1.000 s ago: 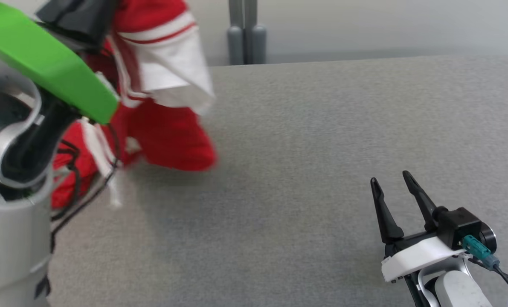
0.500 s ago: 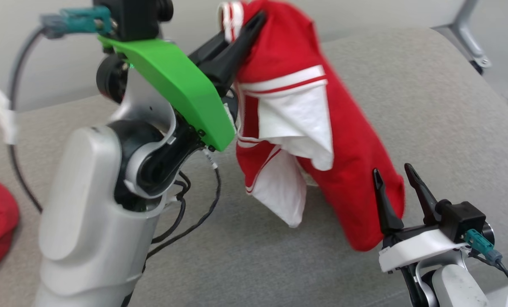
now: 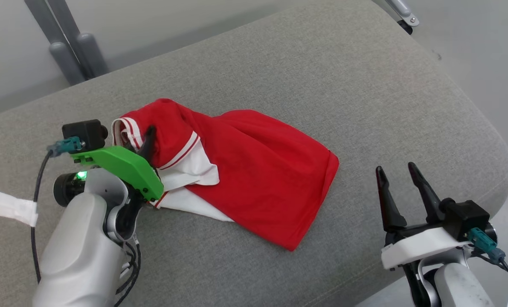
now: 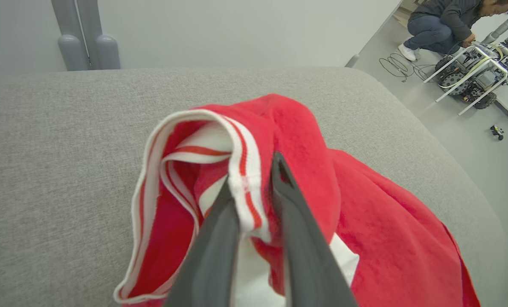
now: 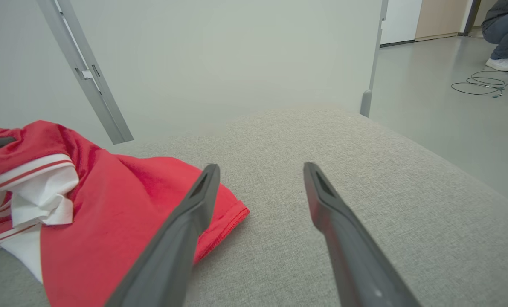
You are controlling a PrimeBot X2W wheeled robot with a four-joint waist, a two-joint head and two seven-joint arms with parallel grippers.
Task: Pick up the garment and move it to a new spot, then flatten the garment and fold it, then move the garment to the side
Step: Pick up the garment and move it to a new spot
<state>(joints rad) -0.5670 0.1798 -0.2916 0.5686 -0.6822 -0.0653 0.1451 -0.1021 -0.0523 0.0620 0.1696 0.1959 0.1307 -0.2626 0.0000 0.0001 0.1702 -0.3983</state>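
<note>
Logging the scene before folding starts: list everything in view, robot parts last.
garment: one, red and white, crumpled on the cushion
cushion: one, grey, beneath the garment
posts: two, grey, behind the cushion
strap: one, white, head view's left edge
person: one, dark top, crouching on far floor
cables: one coil, dark, floor near the person
left gripper: one, dark, opening around garment's collar
right gripper: one, dark, open, apart from the garment

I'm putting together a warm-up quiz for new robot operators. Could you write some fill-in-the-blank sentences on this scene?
1. The garment lying on the grey cushion is mostly ____.
2. Its striped trim sits between the fingers of the left hand, whose bracket is ____.
3. The right hand is empty and ____.
Missing words: red; green; open.
</note>
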